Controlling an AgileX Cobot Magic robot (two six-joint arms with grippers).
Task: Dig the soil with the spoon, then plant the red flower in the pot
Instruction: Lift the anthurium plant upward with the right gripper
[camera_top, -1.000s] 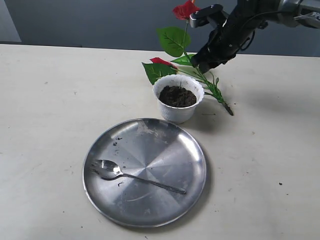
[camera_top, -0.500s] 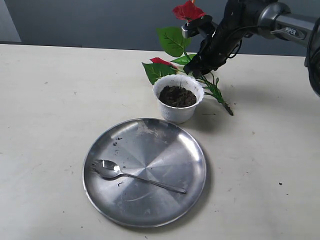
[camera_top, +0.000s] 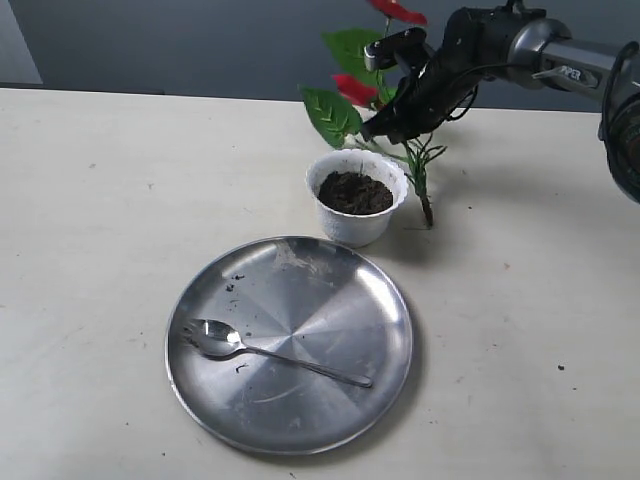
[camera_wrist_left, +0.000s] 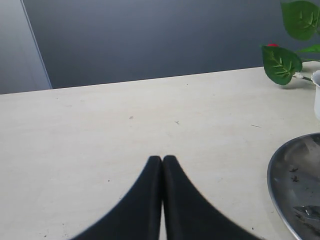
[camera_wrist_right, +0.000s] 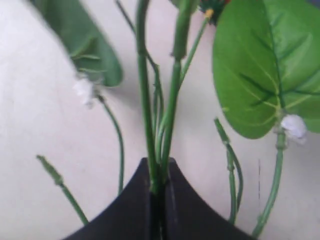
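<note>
Right gripper pinching red flower stems between closed jaws, its leaves spreading beyond the tips, left gripper showing jaws pressed flat together

So the plate is brushed steel, shiny with radial streaks and a few dirt specks, and the spoon is polished metal too. The pot looks like smooth white plastic, the soil is dark and crumbly, the red flower has glossy fake leaves, and the desk is matt cream, lightly scuffed.
</note>
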